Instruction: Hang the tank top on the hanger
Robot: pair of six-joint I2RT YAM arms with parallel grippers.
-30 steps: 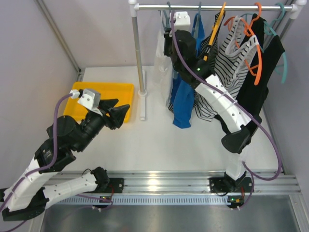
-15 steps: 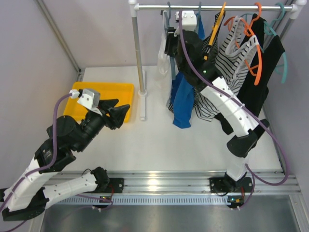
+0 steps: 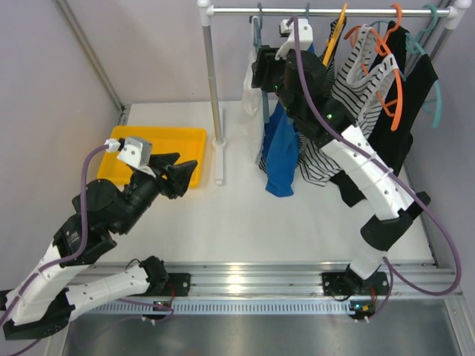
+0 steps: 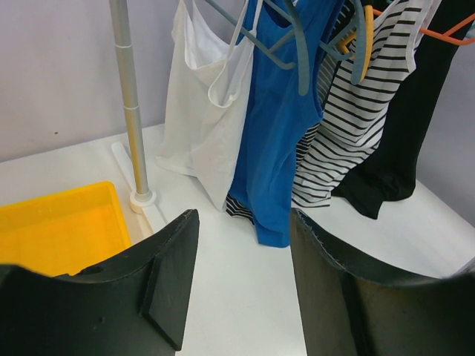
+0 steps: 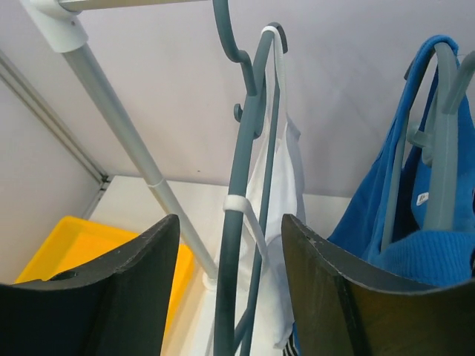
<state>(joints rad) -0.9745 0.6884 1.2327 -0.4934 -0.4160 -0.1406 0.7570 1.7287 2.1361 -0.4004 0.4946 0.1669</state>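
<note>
1. Looking down on a rail [image 3: 326, 10] up top, packed with clothes.
2. Left to right: white tank top [image 3: 250, 81] hanging from a grey-blue hanger [image 3: 256, 26], blue top [image 3: 280, 152], striped top [image 3: 356, 93], black garment [image 3: 404, 111], plus orange hangers [image 3: 398, 89] poking out.
3. Got the right hand [image 3: 260, 68] up at the tank top, just beside the hanger.
4. Got the left hand [image 3: 182, 167] high, fingers apart, over the right end of the yellow tray [image 3: 159, 137] on the bench [image 3: 237, 215].

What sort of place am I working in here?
Probably a robot test cell mocked up as a wardrobe: a clothes rail hung with tops, the tank top among them, stands on a white table between plain panels, a yellow tray beside it.
</note>
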